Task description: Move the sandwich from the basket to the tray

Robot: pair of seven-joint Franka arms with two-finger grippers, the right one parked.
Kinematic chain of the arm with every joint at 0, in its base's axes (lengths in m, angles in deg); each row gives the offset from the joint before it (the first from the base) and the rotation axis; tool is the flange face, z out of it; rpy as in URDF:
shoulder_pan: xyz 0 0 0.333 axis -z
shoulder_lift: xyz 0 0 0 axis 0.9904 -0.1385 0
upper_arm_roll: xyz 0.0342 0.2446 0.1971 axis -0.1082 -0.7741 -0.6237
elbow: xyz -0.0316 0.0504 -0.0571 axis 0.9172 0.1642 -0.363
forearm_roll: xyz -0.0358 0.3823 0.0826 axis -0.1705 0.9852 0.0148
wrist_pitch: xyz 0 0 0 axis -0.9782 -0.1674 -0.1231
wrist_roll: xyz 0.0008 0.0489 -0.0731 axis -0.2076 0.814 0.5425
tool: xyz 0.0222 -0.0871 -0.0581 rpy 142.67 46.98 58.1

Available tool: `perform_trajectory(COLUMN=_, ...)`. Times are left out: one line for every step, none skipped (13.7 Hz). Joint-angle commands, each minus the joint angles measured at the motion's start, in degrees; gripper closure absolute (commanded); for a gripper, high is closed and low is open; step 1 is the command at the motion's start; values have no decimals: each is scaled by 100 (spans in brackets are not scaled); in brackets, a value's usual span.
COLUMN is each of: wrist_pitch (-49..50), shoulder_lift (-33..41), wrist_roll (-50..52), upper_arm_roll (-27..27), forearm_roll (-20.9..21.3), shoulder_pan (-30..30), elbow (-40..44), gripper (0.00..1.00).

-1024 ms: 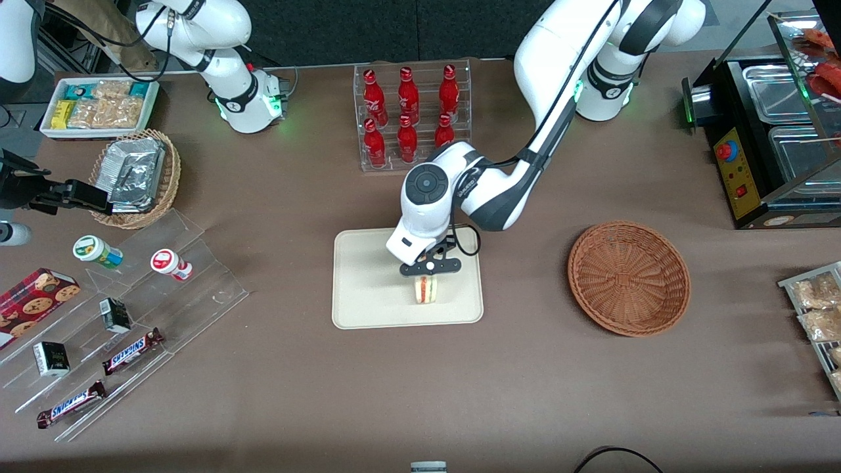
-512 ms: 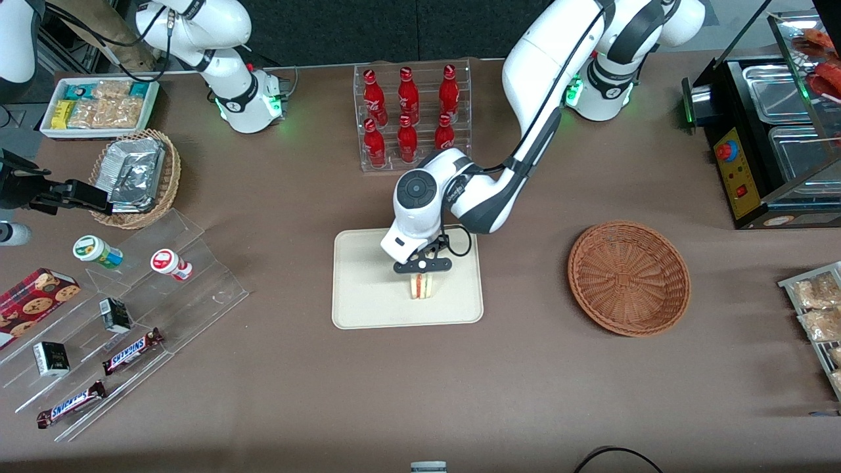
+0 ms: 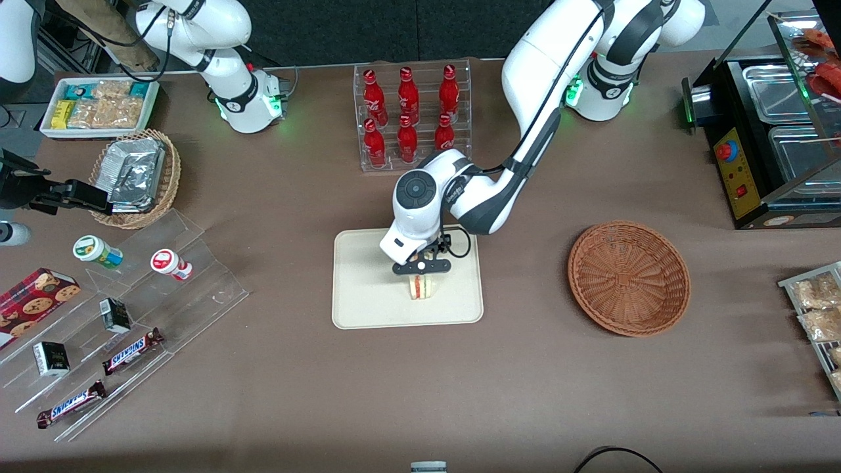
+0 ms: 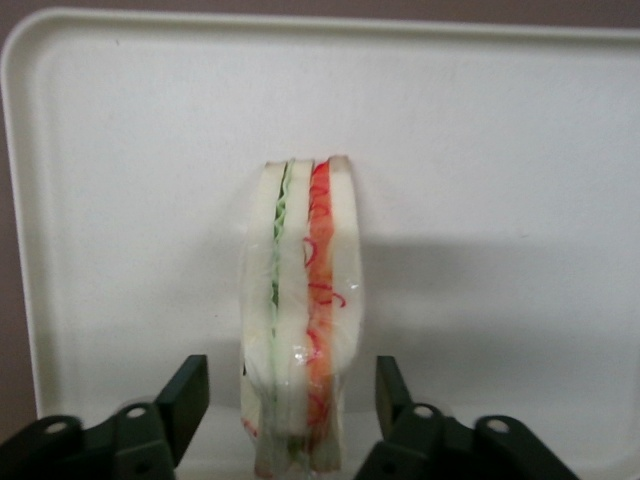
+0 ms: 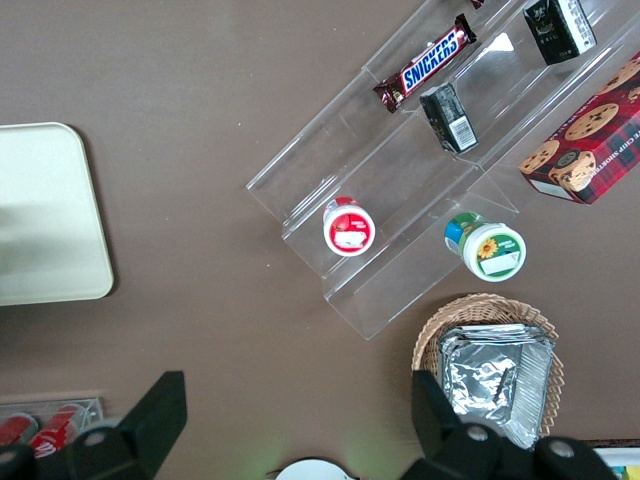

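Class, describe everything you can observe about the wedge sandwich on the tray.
The small wedge sandwich has pale white bread with green and red filling layers, and looks wrapped in clear film. It stands on edge on the flat cream-white rectangular tray. The left arm's claw is open, one finger on either side, with gaps showing.

The sandwich [image 4: 300, 320] shows pale white bread with one green filling layer and one red-orange layer, set on the plain cream-white tray [image 3: 368, 302]; the gripper [image 4: 285, 420] — directly above the sandwich, black fingers [image 4: 185, 395] spread with a gap either side of it — is carried by a white arm with dark grey joints. The basket [image 3: 629, 277], at 3 o'clock from the tray, is reddish-brown wicker in a radial weave — the table [image 3: 460, 394] is uniform brown. At 12 o'clock from the tray, the bottles [image 3: 407, 112] are red with white lettering.
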Motion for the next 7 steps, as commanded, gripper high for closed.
perform_trajectory(wrist_pitch=921, shoulder_lift=877, wrist_roll=342, upper_arm_roll=-153, forearm_roll=-6, shoulder_pan=-77, elbow=17, gripper=1)
perform_trajectory(wrist_pitch=1151, shoulder_lift=1220, wrist_roll=387, upper_arm_roll=-163, forearm_roll=-32, shoulder_pan=-252, elbow=-9, gripper=1)
perform_trajectory(wrist_pitch=1380, shoulder_lift=1511, wrist_roll=492, upper_arm_roll=-172, forearm_roll=-41, shoulder_pan=-402, elbow=8, gripper=1)
perform_trajectory(wrist_pitch=1695, shoulder_lift=1827, wrist_roll=580, upper_arm_roll=-172, forearm_roll=-33, shoulder_pan=-534, elbow=0, gripper=1)
perform_trajectory(wrist_pitch=1968, shoulder_lift=2082, wrist_roll=607, upper_arm_roll=-172, forearm_roll=-32, shoulder_pan=-736, elbow=0, gripper=1)
perform_trajectory(wrist_pitch=2153, shoulder_lift=2302, wrist_roll=607, upper_arm_roll=-172, forearm_roll=-15, shoulder_pan=-833, elbow=0, gripper=1)
perform_trajectory(wrist_pitch=2295, shoulder_lift=2496, wrist_roll=590, upper_arm_roll=-180, forearm_roll=3, shoulder_pan=-947, elbow=0, gripper=1)
